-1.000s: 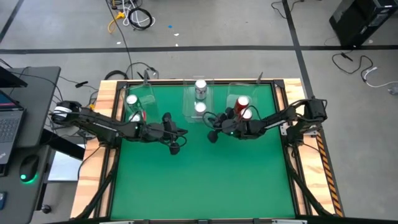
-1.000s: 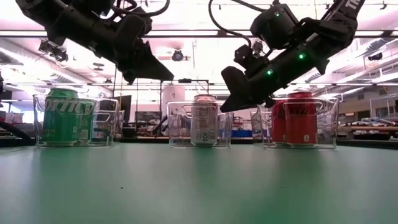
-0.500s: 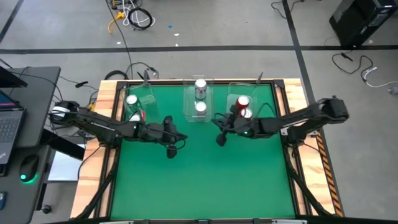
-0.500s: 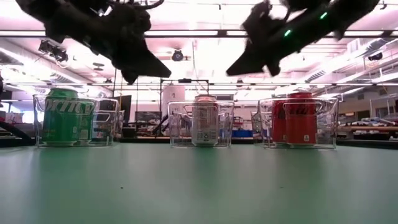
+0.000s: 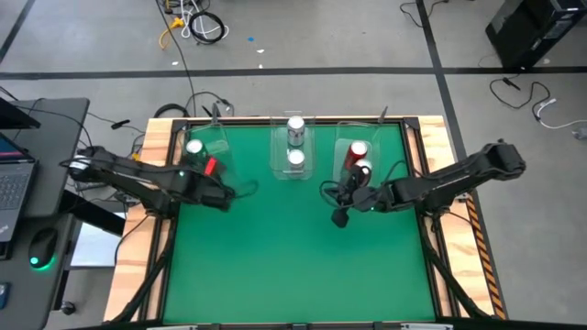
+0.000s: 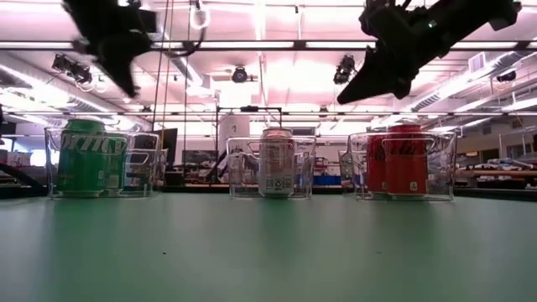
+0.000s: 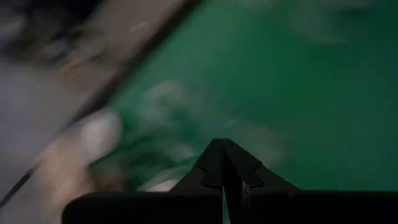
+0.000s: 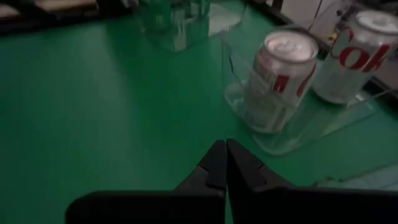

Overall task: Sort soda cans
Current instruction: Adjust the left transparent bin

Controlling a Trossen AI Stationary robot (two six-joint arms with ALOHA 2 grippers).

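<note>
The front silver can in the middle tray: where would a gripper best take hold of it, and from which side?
Probably from straight above, fingers closing across the upper side wall. The front silver can stands upright in the clear middle tray, whose walls cover most of its sides, and the second silver can stands close behind it. Only its top is free.

Grey concrete floor (image 5: 348, 37) with dark tape lines, loose cables (image 5: 194, 23), green desk (image 5: 293, 266) with wooden edges, laptop (image 5: 13, 179) and mouse (image 5: 41, 246) on side table, bright ceiling strip lights (image 6: 277, 44)
</note>
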